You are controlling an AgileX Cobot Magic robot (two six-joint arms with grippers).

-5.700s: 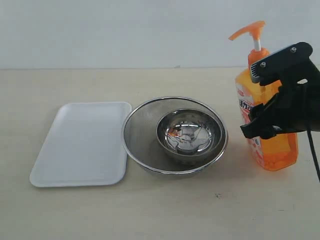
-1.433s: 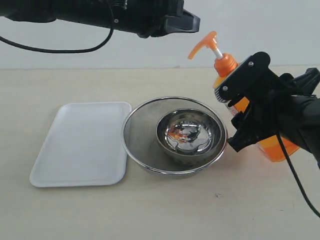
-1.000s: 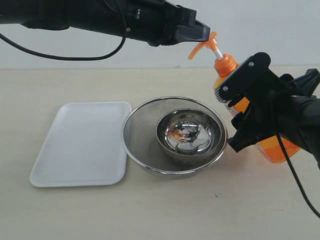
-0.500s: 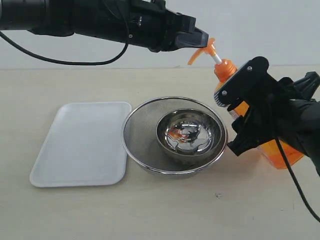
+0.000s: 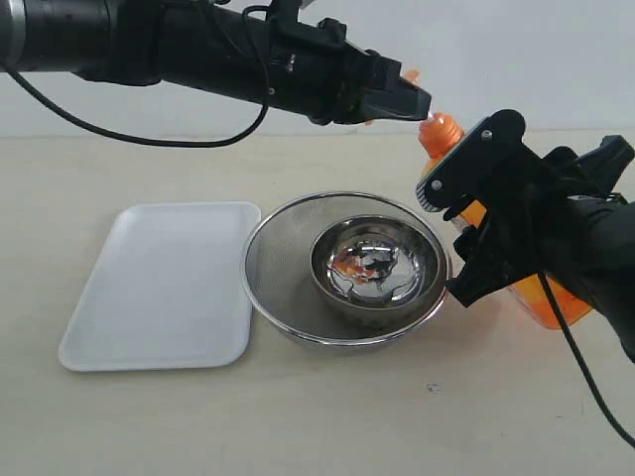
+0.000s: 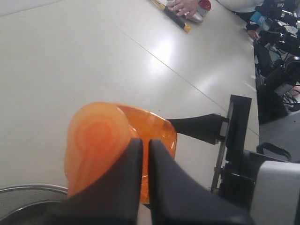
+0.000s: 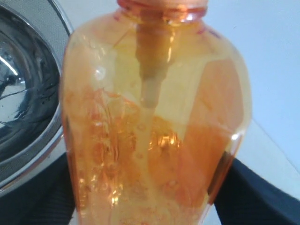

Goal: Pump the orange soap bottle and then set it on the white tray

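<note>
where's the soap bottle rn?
Exterior view, right side: the bottle is tilted in the right gripper, just right of the strainer, with the left gripper and its closed tips on the pump head.

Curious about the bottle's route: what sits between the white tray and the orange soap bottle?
In the exterior view, a round steel mesh strainer holding a shiny steel bowl sits between the flat white rectangular tray and the translucent orange soap bottle.
</note>
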